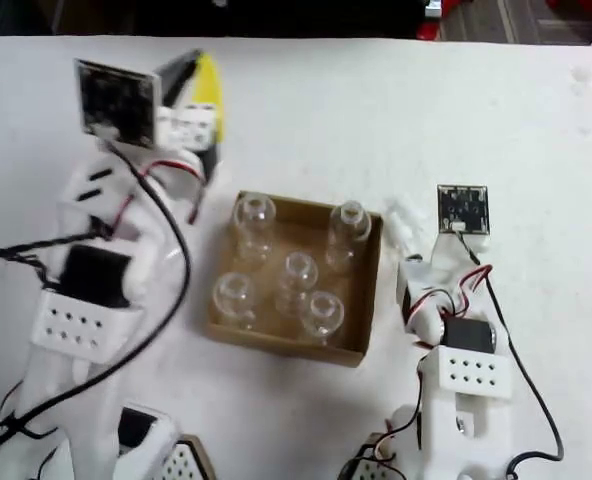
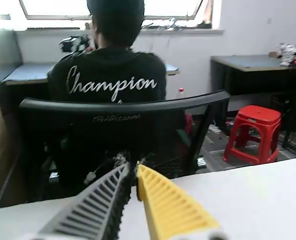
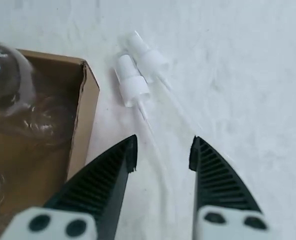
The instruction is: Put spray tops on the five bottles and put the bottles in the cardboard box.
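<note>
A cardboard box lies at the table's middle with several clear bottles in it, such as one at the back. Its brown wall and a bottle also show in the right wrist view. Two white spray tops with thin tubes lie side by side on the table just right of the box. My right gripper hangs open just short of them, with nothing between its black fingers. My left gripper, one finger grey and one yellow, is shut and empty, raised at the far left.
The white table has free room behind and to the right of the box. Cables trail off both arms. Beyond the table's far edge stand a black chair with a person in it and a red stool.
</note>
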### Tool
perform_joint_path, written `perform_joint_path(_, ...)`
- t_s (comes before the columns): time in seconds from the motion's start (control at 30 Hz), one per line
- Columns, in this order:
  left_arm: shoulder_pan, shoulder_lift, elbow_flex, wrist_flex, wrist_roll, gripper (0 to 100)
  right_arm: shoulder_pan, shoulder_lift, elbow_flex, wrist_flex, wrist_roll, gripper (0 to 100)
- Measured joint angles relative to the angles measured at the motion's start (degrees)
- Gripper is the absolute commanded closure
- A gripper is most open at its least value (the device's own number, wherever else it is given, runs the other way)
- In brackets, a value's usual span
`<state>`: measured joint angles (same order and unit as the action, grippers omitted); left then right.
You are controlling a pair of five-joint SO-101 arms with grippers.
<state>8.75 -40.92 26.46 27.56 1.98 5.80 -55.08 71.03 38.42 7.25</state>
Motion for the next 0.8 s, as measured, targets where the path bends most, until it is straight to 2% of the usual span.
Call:
perform_joint_path(0.1,-4.66,0.09,-0.09,3.69,0.00,98,-0.18,0.00,0.97,-2.37,0.00,84.7)
perform_joint_path(0.3,-11.60,0.00,1.23,4.04,0.00,98,-0.09,0.00,2.20,-4.57,0.00,84.7)
perform_joint_path(0.57,-12.22,0.00,1.67,6.15,-0.18,95,-0.26,0.00,3.08,-4.75,0.00,84.7)
perform_joint_path(0.7,-10.73,1.76,1.93,9.41,-6.86,95,-0.18,0.00,3.08,-4.75,0.00,84.7)
perform_joint_path(0.8,-10.73,5.63,2.02,9.49,-8.62,97,-0.18,0.00,3.08,-4.75,0.00,84.7)
